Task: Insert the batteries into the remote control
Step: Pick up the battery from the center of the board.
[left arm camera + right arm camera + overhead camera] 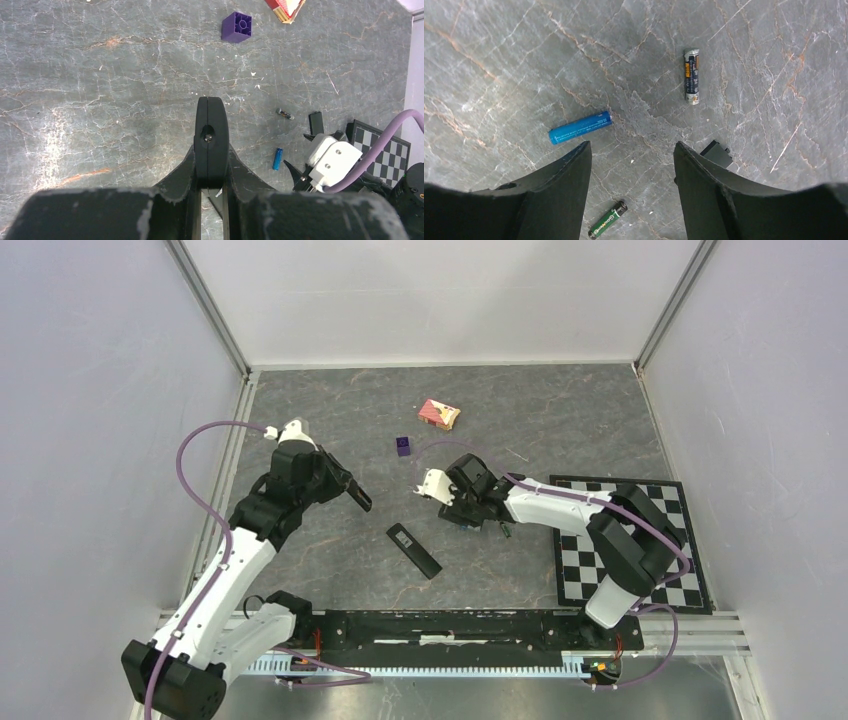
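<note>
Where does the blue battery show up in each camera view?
Top external: cannot make it out; the right arm covers that area.
Left wrist: blue battery, right of centre.
Right wrist: blue battery, left of centre.
Shared landmark, both wrist views: the black-and-silver battery.

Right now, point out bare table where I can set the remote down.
Bare: the far stretch between the red-and-white box and the chessboard; the far left corner, left of the purple cube. Crowded: under the right fingers, where three batteries lie loose.
</note>
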